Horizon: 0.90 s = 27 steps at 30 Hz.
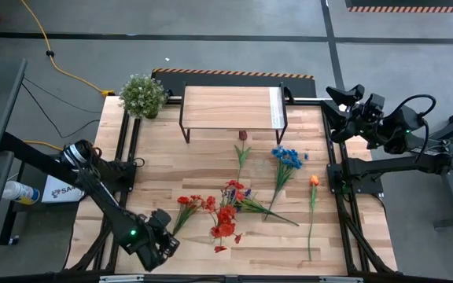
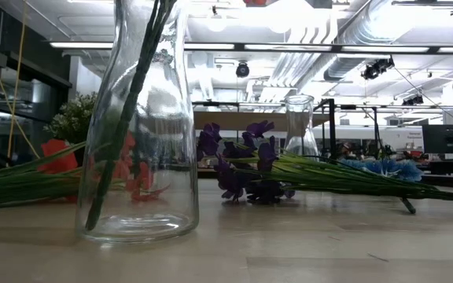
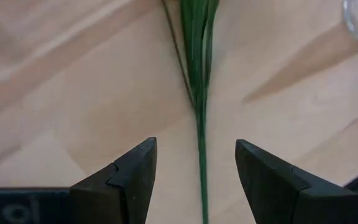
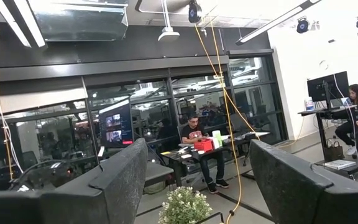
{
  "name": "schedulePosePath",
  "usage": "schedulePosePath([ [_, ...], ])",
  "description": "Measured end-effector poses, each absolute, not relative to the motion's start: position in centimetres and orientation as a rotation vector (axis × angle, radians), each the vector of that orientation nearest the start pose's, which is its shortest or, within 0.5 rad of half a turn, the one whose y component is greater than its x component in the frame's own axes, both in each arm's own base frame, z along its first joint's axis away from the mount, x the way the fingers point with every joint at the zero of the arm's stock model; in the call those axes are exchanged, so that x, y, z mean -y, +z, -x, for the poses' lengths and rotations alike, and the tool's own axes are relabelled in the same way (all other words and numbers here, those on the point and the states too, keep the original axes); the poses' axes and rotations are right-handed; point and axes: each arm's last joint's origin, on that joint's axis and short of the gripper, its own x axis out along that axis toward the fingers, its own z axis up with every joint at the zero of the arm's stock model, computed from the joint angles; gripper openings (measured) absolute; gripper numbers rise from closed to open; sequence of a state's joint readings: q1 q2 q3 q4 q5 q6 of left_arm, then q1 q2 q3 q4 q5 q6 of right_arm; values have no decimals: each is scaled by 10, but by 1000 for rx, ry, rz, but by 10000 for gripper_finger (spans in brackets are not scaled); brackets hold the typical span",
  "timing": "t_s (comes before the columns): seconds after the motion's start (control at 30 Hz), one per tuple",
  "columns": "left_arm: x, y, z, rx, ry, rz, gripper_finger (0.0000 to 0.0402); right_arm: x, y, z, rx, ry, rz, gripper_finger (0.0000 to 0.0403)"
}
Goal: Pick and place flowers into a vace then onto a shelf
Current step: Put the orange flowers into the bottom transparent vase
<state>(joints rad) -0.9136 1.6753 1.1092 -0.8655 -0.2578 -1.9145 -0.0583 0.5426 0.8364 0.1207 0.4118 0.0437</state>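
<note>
Step in hand: first pick; left end effector (image 3: 196,180) wide, straddling a red flower's stem (image 3: 201,155) on the bench (image 1: 352,236), nothing gripped. Right end effector (image 4: 197,180) wide, parked off the bench. Next, likely: lower, close on the stem.

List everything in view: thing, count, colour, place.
Red flowers: cluster, front centre of table.
Blue flower: one, right of centre.
Orange flower: one, right side.
Maroon flower: one, before the shelf.
Purple flower: one, mid-table.
Shelf: one, light wood, back centre.
Potted plant: one, green, back left corner.
Glass vases: two, clear.
Left gripper: jaws open astride a green stem.
Right gripper: open, raised at back right.
</note>
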Motion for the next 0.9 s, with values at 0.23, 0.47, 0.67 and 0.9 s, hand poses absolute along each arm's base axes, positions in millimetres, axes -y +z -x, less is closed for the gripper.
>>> schedulePosePath([
  [0.23, 213, 178, -211, -1196, 620, 833, 248, 17, 406, -97, 421, -454, -116, 271],
  [0.47, 199, 166, -220, -1244, 579, 825, 248, 17, 406, -97, 418, -455, -115, 271],
  [0.67, 192, 151, -216, -1268, 595, 849, 248, 17, 406, -97, 415, -455, -115, 271],
  [0.9, 191, 144, -214, -1250, 566, 876, 248, 17, 405, -97, 406, -455, -113, 271],
])
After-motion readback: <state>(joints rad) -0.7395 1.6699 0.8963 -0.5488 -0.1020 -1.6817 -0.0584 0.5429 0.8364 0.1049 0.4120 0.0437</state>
